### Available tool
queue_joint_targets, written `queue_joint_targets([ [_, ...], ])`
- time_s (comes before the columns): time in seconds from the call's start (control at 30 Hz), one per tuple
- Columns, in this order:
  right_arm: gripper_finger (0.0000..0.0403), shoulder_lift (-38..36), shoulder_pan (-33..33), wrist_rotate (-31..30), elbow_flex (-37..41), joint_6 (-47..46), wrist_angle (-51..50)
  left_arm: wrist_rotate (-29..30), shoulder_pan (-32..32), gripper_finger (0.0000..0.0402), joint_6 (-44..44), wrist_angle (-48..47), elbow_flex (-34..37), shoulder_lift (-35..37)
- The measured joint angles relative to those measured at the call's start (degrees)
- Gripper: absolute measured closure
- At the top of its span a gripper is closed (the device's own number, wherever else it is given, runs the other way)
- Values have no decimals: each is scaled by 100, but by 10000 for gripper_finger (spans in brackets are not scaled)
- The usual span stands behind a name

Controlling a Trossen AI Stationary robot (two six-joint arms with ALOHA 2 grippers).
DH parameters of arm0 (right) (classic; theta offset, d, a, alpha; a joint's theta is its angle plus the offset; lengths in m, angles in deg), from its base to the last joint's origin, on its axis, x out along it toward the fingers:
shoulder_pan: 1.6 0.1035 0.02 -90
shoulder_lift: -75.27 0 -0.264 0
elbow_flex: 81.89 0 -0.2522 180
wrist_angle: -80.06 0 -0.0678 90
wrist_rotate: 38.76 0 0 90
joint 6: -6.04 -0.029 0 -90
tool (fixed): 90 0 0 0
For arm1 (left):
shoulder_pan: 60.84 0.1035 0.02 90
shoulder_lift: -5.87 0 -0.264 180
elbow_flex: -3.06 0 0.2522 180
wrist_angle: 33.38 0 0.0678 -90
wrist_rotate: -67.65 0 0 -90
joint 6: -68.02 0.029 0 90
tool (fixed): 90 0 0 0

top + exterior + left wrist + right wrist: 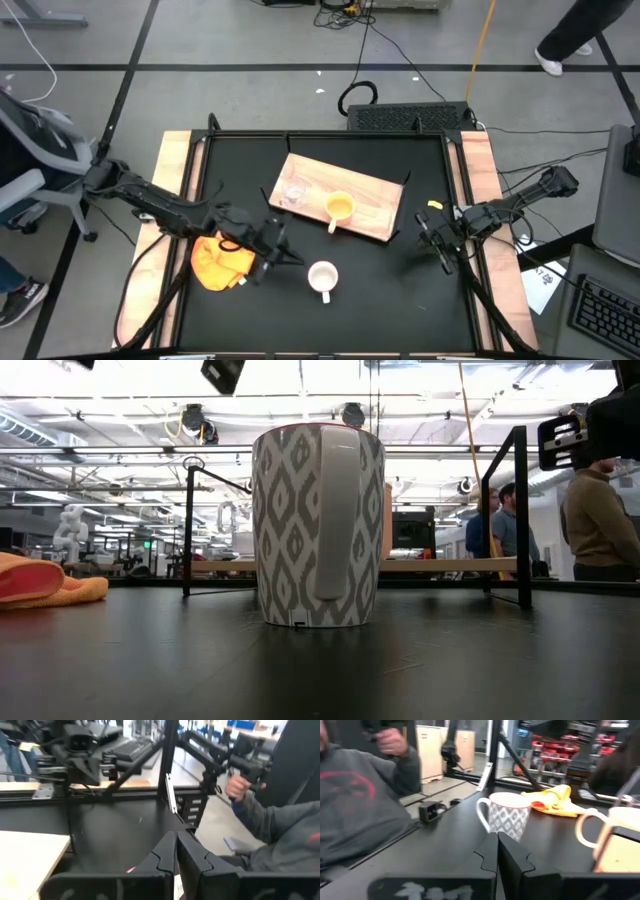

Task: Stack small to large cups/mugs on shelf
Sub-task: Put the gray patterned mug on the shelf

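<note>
High view, your white mug [322, 277] off the shelf [370, 187], yellow mug [340, 207] and probably glass [294, 192] on it, left gripper [284, 250] and right gripper [428, 238] closed, empty.

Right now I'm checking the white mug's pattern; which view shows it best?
The low view: the white mug fills it, handle forward. High view shows only its rim; right wrist view shows it farther off.

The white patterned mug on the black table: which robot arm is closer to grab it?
Probably left. The left tool sits just beside the white patterned handled mug, shut and empty. The right tool, also shut, is farther away across the table.
</note>
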Motion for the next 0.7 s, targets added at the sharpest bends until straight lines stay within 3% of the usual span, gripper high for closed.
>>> queue_joint_targets([
  [0.33,403,28,-2,-225,0,-58,-88,-63,-24,385,268,-744,-1235,-790],
  [0.7,403,28,0,-225,0,-60,-89,-354,-24,385,299,-961,-1627,-1138],
])
